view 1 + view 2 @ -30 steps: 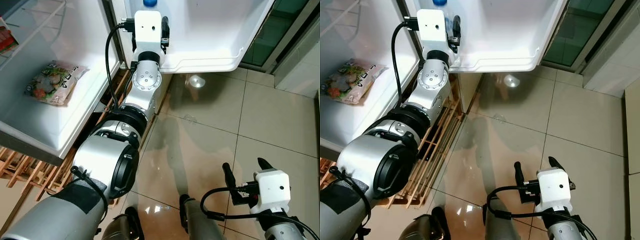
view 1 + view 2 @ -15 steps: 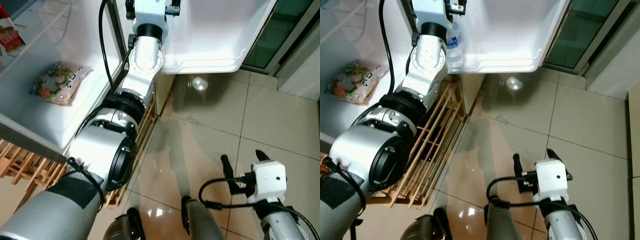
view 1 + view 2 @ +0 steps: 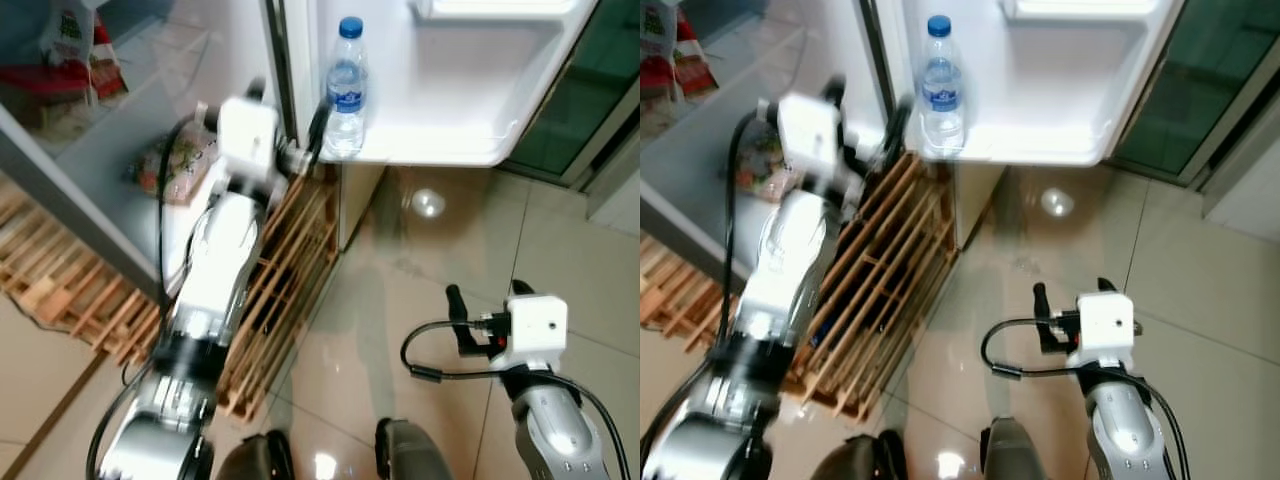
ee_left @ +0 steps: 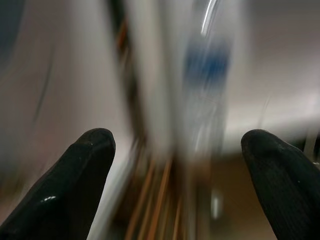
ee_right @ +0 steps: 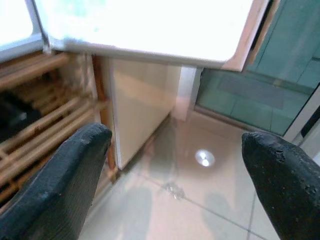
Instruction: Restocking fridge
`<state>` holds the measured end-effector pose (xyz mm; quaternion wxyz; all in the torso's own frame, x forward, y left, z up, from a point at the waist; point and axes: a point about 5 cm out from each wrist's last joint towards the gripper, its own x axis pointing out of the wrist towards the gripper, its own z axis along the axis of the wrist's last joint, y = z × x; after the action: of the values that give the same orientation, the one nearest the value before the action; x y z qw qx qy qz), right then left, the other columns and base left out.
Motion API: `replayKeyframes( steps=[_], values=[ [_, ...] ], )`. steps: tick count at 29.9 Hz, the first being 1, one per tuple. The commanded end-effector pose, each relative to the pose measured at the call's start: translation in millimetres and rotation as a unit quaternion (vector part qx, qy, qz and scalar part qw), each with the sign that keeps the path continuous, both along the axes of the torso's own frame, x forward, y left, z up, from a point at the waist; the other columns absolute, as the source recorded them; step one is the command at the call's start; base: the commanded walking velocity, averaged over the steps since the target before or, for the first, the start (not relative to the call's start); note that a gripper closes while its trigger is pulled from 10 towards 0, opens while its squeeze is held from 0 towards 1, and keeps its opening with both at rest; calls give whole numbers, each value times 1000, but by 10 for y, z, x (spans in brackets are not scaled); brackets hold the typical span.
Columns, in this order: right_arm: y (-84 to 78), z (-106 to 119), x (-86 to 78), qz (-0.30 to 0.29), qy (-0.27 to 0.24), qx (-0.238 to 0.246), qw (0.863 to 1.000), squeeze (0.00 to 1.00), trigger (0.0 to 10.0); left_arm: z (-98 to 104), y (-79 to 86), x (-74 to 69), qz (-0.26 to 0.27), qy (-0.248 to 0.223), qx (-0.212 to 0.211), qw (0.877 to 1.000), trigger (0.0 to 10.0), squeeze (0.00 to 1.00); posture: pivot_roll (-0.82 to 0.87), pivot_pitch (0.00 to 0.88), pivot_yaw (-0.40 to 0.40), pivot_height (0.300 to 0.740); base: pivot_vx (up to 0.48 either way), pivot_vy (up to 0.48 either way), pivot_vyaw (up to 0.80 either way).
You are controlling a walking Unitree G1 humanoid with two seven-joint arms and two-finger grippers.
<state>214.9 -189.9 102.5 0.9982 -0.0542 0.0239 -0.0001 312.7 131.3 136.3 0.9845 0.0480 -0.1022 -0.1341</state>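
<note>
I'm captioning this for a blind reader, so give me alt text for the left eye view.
A clear water bottle with a blue cap stands upright in the open fridge's white door shelf. The robot's left hand, fingers open, is just beside it over a wooden pallet; the right hand hangs above the tiled floor.

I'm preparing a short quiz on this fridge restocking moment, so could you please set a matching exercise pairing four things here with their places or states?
Things:
1. water bottle
2. left gripper
3. right gripper
4. food packet

Places or states:
A. open, low over the floor tiles
B. lying on the fridge's inner shelf
C. upright in the door shelf
D. open, beside the bottle, not holding it

Pairs: 1-C, 2-D, 3-A, 4-B
</note>
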Motion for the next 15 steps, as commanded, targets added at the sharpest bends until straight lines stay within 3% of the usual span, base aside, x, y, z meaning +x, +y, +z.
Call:
replayKeyframes(
  steps=[1, 2, 3, 4, 7, 15],
  values=[
    [-90, -49, 86, -26, 6, 19, 999, 1000, 10000, -204, 244, -220, 31, 48, -16, 998, 10000, 855, -218, 43, 64, 740, 0, 0, 0],
    [-90, -49, 86, -26, 6, 19, 999, 1000, 10000, -204, 244, -220, 31, 48, -16, 998, 10000, 855, -218, 43, 64, 740, 0, 0, 0],
    [-117, -61, 133, -29, 10, 23, 999, 1000, 10000, -259, 307, -290, 46, 59, -21, 997, 10000, 0, -207, 34, 54, 740, 0, 0, 0],
    [-138, -66, 168, -32, 10, 25, 999, 1000, 10000, -268, 344, -349, 55, 62, -20, 996, 10000, 0, -203, 29, 50, 740, 0, 0, 0],
    [-156, -73, 216, -33, 10, 37, 999, 1000, 10000, -258, 348, -341, 68, 66, -17, 995, 10000, 0, -199, 21, 43, 740, 0, 0, 371],
    [-180, -58, 342, -40, -5, 32, 999, 1000, 10000, -201, 133, -113, 59, 72, -34, 995, 10000, 0, -246, 0, 63, 740, 0, -60, 792]
  ],
)
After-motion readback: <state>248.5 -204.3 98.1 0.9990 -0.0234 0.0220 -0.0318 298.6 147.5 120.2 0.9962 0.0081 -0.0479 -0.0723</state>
